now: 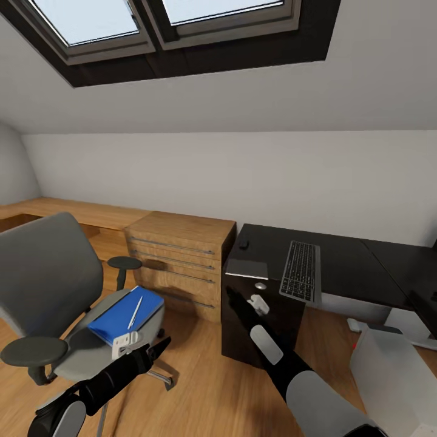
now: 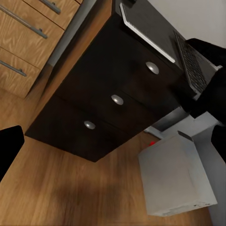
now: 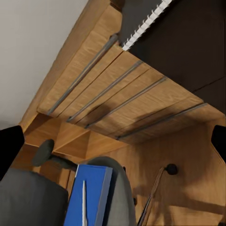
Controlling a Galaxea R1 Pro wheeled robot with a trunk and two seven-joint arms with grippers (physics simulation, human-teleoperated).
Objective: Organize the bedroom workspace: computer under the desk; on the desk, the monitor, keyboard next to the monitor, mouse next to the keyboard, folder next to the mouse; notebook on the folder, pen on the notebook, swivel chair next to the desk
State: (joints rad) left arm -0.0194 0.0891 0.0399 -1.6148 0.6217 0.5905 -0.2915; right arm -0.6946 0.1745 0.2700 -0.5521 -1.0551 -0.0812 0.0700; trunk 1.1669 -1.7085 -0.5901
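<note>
The folder (image 1: 124, 314) lies flat on the seat of the swivel chair (image 1: 51, 285) at the near left, bright blue, with the pen (image 1: 135, 311) resting along its top. The left end effector (image 1: 145, 351) hangs just beside the folder's near edge; its dark fingers look spread rather than closed, and nothing is held between them. The right end effector (image 1: 233, 295) reaches toward the near left corner of the bench (image 1: 346, 267), just in front of the drawer unit (image 2: 113, 101); in the right wrist view its two fingertips sit far apart at the picture's edges, so it is wide open and empty. On the bench the notebook (image 1: 247, 268) lies at the near left corner, the keyboard (image 1: 301, 271) just right of it, and the mouse (image 1: 243, 244) farther back near the wooden chest of drawers (image 1: 176, 258). The computer (image 1: 397, 379) stands on the floor at the near right. The step in hand seems to be picking up the folder. To do it well, the loose pen would likely slide if the folder tilts, so lifting the pen off first, or keeping the folder level, seems wise. Gripping a thin edge squarely near its middle should limit sagging, and the chair may roll if pushed.
</note>
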